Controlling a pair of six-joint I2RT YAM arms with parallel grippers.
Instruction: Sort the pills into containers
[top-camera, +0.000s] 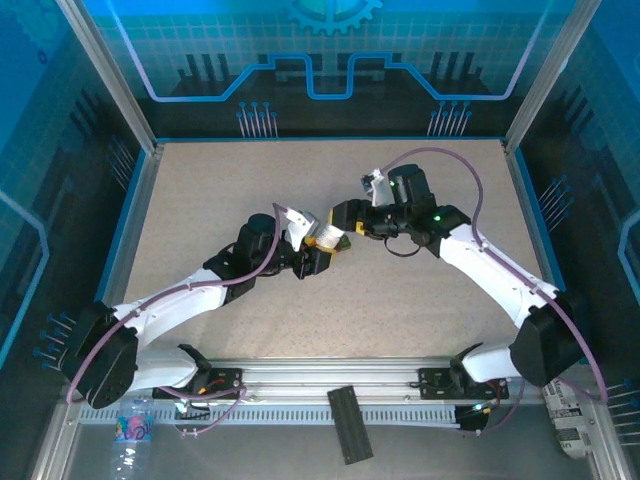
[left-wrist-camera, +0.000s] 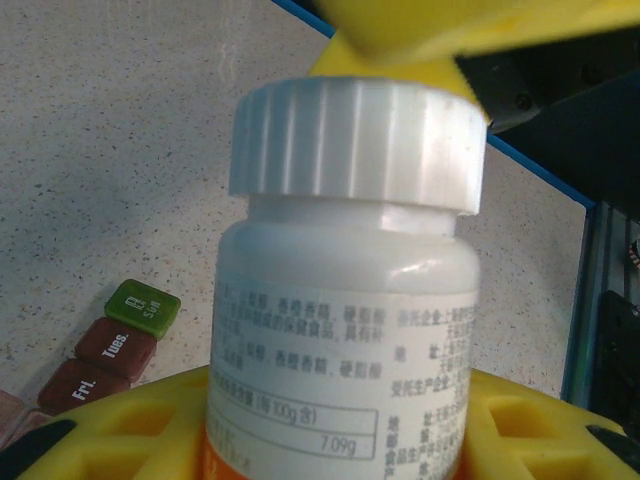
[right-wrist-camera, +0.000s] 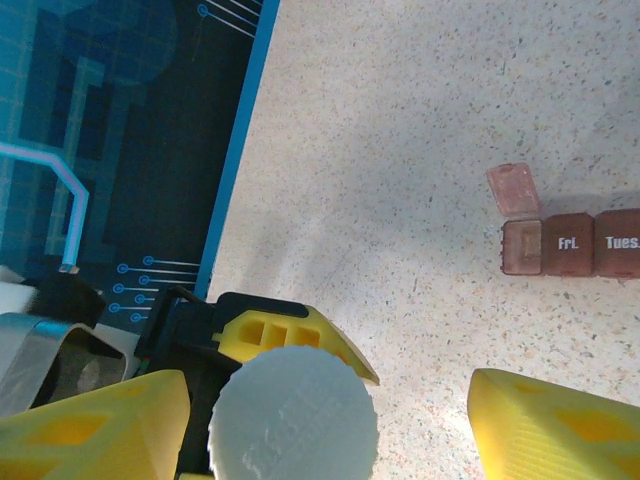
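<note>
The containers lie flat on the bench. In my right wrist view they sit off to the upper right of the right gripper and touch neither of its yellow fingers. The end compartment has its pale lid flipped up, and the dark red ones next to it read "Fri." and "Tues." From the left wrist I see the green end compartment, whose small white lettering I cannot read. It sits low and left of the white bottle, apart from it. The left gripper is clamped around that bottle's lower body. The right gripper's jaws stand apart on either side of the ribbed white cap. The bottle's label carries Chinese print, with "100g" and "7.09g" legible.
</note>
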